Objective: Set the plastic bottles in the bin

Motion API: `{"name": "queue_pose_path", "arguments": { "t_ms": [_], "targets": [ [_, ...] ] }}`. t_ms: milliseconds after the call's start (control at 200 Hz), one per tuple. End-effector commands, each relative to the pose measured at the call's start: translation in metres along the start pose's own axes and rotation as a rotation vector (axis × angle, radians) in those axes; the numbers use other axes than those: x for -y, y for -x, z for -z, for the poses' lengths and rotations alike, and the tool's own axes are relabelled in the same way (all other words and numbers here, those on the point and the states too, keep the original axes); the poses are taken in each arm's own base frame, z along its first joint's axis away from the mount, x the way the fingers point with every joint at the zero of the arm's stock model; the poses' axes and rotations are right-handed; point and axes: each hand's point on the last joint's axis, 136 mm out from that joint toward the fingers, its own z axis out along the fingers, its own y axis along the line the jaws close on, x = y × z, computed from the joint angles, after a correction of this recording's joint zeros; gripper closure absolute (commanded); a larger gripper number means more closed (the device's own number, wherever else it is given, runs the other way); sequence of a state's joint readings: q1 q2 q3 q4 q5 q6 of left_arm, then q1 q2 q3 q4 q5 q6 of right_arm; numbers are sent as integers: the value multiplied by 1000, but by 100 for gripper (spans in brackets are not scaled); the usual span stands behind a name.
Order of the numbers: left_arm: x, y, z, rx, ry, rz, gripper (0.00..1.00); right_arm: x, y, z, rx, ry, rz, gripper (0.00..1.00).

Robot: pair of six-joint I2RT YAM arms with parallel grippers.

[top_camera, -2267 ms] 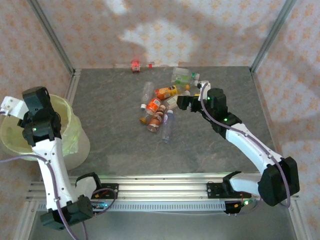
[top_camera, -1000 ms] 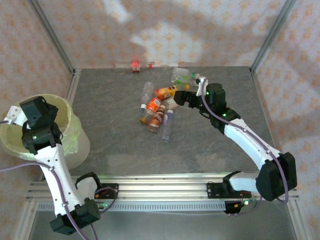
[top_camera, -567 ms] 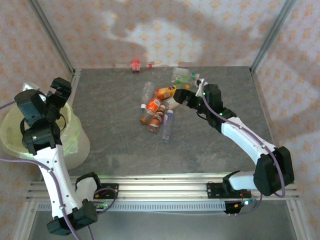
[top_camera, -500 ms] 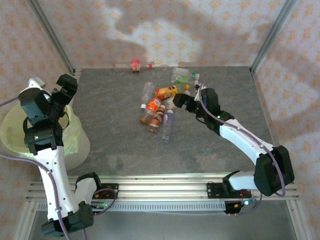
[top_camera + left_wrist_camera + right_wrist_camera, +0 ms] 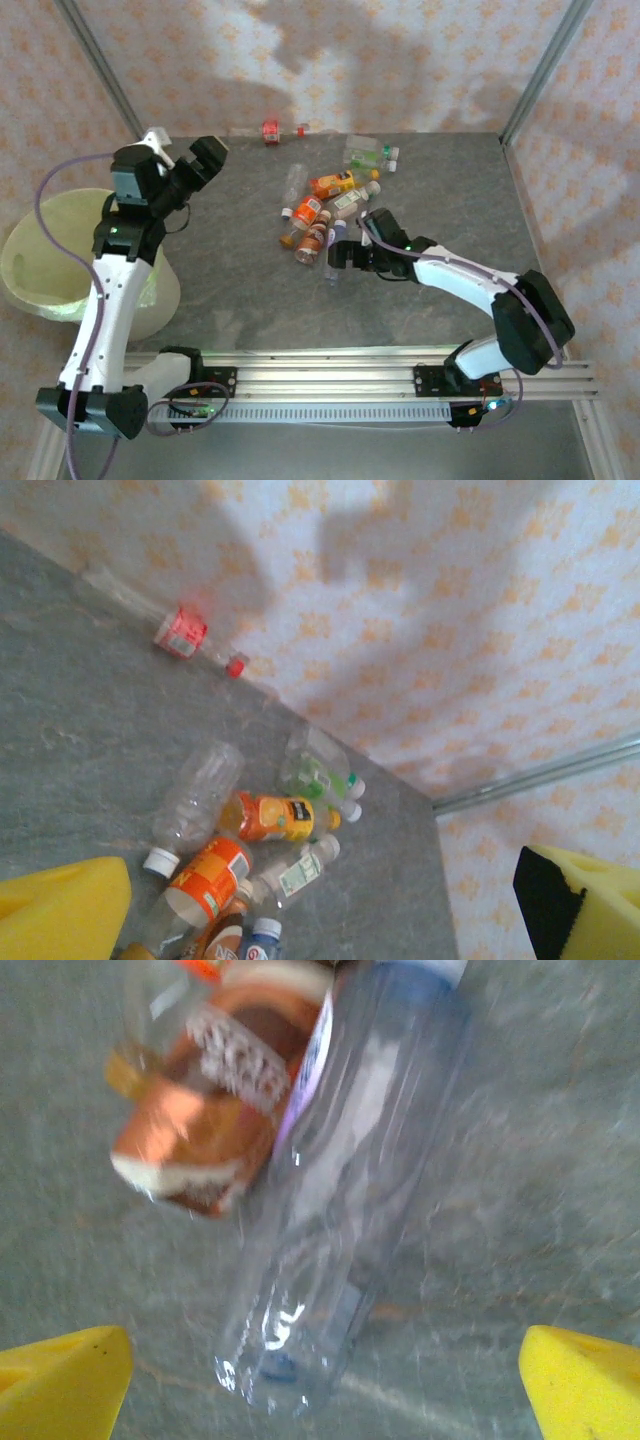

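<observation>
While both pincers stand wide apart with nothing in them, the bottles lie on the bench (image 5: 230, 290) and the bin (image 5: 25, 285) stands by its left edge, toward the near corner.

Most bottles form a loose heap around the middle of the bench, toward the far edge. The right pincer (image 5: 340, 254) is down at the near side of that heap. In the right wrist view, the right pincer (image 5: 320, 1385) has its yellow pads (image 5: 60, 1375) in the two lower corners. A clear bottle (image 5: 340, 1190) with a white cap lies lengthwise between them, its bottom end nearest the camera. Neither pad touches it. A brown-labelled bottle (image 5: 200, 1130) lies against its left side.

The left pincer (image 5: 205, 158) hangs in the air over the far left part of the bench, between the bin and the heap, well apart from both. Its wrist view looks across the bench at an orange juice bottle (image 5: 275, 818), a green-labelled bottle (image 5: 315, 775), a clear bottle with a white cap (image 5: 195, 800) and an orange-labelled bottle (image 5: 205, 880). A red-labelled bottle (image 5: 180, 632) lies alone against the far edge, by the wall.

Whether the bin holds any bottles I cannot tell.
</observation>
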State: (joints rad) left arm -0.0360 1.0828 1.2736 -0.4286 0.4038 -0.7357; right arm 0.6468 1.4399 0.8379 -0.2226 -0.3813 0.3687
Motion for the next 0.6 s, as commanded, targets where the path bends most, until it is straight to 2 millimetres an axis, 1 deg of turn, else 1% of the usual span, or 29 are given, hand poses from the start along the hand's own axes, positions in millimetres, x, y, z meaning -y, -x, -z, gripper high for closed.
{"name": "queue_pose_path", "arguments": {
  "t_ms": [0,65,115,195,300,380,455,550,596],
  "targets": [
    [17,4,-7,42,-35,-31,0,-9,-11,-6,-45,-3,66,1],
    [17,-5,-16,13,-29,-35,0,-15,-12,-14,-40,-1,83,1],
    [17,-10,-22,-4,-18,-41,0,-15,-15,-22,-41,-24,107,1],
    [16,-16,-29,-21,-8,-46,0,-11,-16,-33,-45,-71,144,1],
    [15,-20,-35,-36,2,-37,0,0,-13,-47,-33,-135,129,1],
    [13,-24,-37,-46,11,-31,0,13,-9,-50,-29,-217,120,1],
    [9,-28,-38,-58,27,-30,0,22,-7,-50,-12,-267,107,0],
    [5,-33,-40,-76,43,-32,0,28,-7,-48,-4,-298,99,4],
    [3,-35,-41,-83,50,-33,0,30,-8,-48,-6,-307,109,9]
  ]
}}
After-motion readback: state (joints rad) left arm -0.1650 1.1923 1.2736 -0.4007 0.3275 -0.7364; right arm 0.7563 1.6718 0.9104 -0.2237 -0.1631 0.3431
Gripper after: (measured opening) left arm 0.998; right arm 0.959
